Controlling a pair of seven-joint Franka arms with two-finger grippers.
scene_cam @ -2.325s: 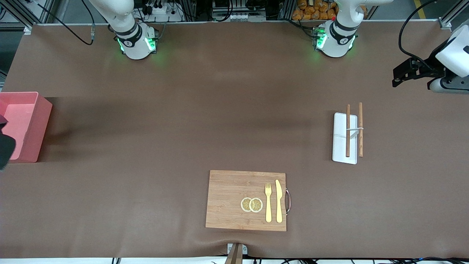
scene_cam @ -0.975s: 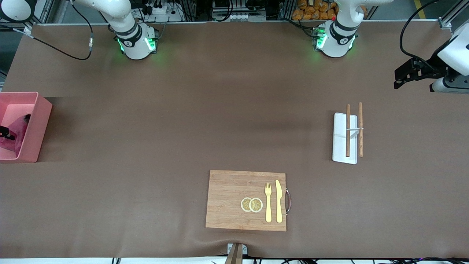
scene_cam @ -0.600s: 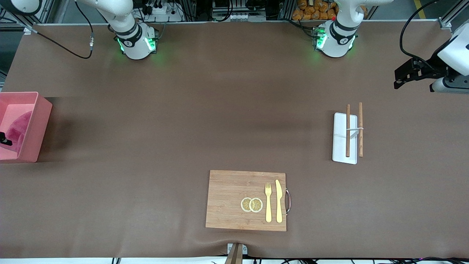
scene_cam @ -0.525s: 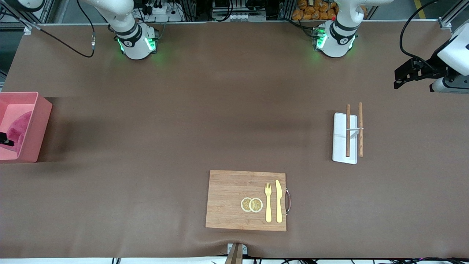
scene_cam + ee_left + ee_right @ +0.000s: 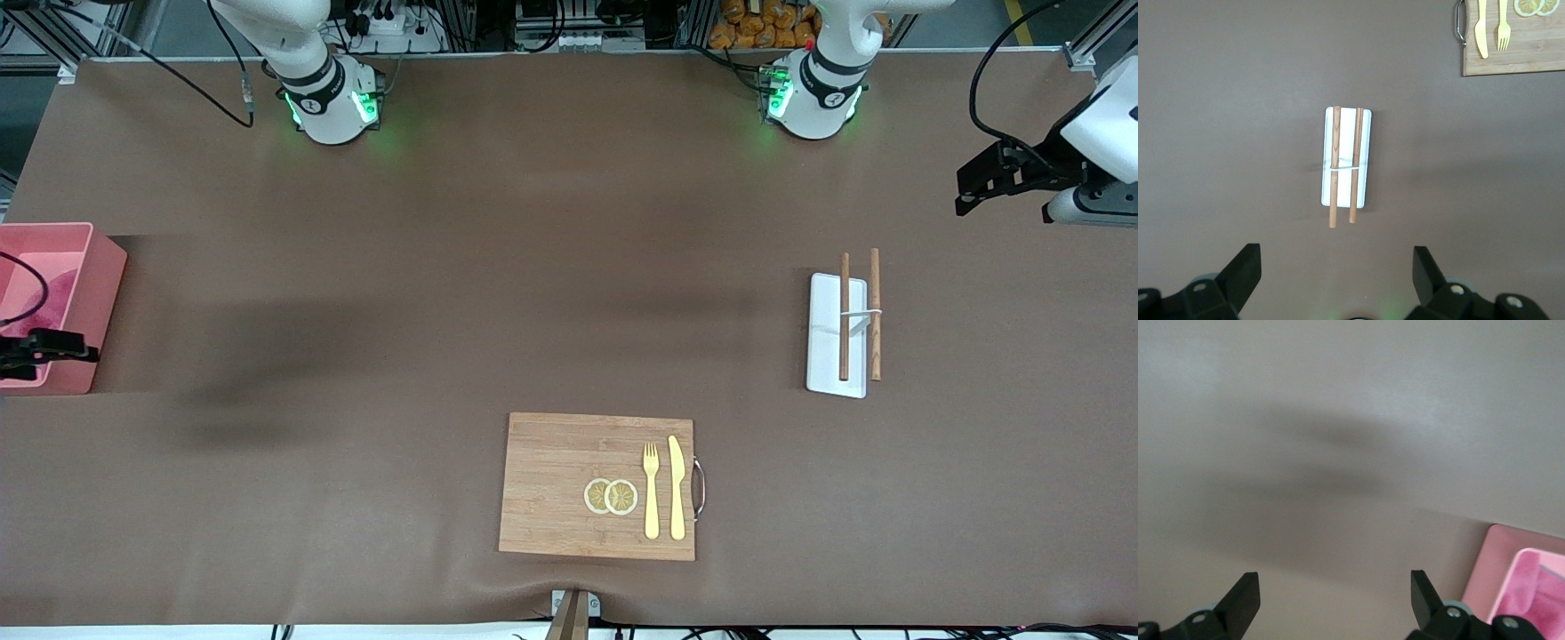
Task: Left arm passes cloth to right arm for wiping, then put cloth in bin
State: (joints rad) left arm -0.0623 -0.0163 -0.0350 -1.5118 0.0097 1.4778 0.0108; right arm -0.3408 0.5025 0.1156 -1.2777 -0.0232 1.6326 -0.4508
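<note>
From the front view we see a wide desk (image 5: pixel 444 293) under a brown cover, with metal framing and cables along the robots' edge. The pink bin (image 5: pixel 84 267) stands at the right arm's end, its long axis running from the robots toward the camera, and the raspberry cloth (image 5: pixel 49 289) lies inside it. The right tool (image 5: pixel 40 348) hangs over the bin's nearer end, empty. The left tool (image 5: pixel 982 182) waits in the air at the left arm's end, its fingers spread and holding nothing. Nearer the camera lies a wooden board (image 5: pixel 569 484) with lemon slices (image 5: pixel 610 496), a fork (image 5: pixel 651 489) and a knife (image 5: pixel 677 487); a white tray (image 5: pixel 822 356) with wooden sticks (image 5: pixel 844 316) lies toward the left arm's end. In the left wrist view we see the tray (image 5: pixel 1363 160) and sticks (image 5: pixel 1334 167) on open desk, the board's corner (image 5: pixel 1518 57) apart from them. In the right wrist view we see wide-apart fingers (image 5: pixel 1238 603), the bin's wall (image 5: pixel 1485 577) and the cloth (image 5: pixel 1531 583) inside.
</note>
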